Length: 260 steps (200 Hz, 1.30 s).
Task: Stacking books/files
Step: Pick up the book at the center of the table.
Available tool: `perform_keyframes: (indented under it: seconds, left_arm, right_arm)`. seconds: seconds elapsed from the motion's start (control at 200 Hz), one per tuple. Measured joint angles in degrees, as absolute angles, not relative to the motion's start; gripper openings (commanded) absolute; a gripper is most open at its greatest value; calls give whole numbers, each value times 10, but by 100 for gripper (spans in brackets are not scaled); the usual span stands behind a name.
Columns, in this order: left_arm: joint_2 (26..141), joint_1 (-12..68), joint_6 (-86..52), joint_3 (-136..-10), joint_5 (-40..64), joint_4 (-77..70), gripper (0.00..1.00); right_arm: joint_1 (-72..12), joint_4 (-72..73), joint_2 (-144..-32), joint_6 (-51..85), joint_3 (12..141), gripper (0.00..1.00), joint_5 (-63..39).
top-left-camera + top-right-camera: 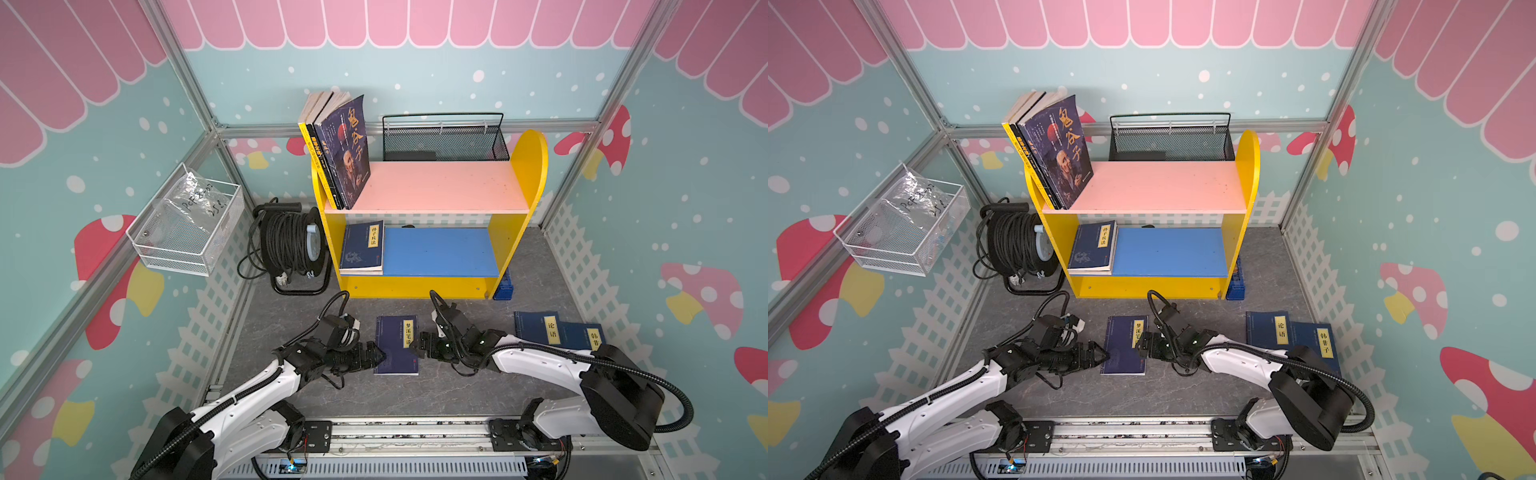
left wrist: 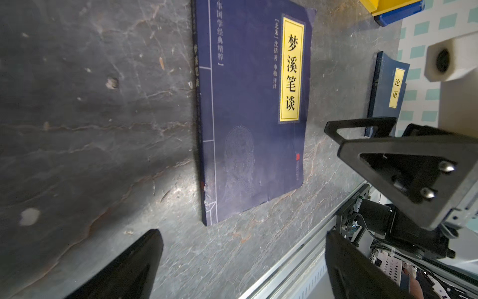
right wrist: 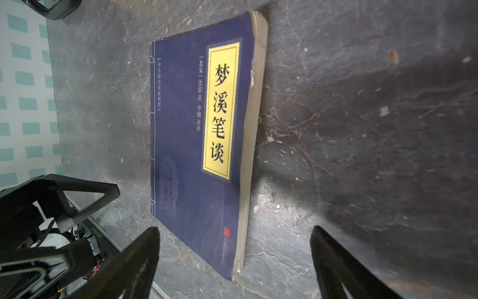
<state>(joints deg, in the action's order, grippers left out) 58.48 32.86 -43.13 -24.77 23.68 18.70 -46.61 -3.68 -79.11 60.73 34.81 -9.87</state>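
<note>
Left gripper and right gripper sit low over the grey table, facing each other. Between them the navy book lies flat, cover up, in front of the yellow shelf. Its spine edge is toward the left gripper, its page edge toward the right one. Both pairs of jaws are spread wide and hold nothing. Whether they touch the book, I cannot tell.

We see bright, even light in both top views, edges bent; wrist views are dimmer, soft shadows on the worktop.
</note>
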Motion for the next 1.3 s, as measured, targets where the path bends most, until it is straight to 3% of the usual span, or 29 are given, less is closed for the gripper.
perform_keyframes:
  seconds: [0.805, 1.301]
  left_arm:
    - [737, 382, -488, -243, 231, -16, 94]
    - [553, 376, -562, -238, 225, -43, 94]
  right_arm:
    - [-472, 136, -892, 629, 349, 84, -151]
    - [-478, 223, -903, 651, 317, 83, -186]
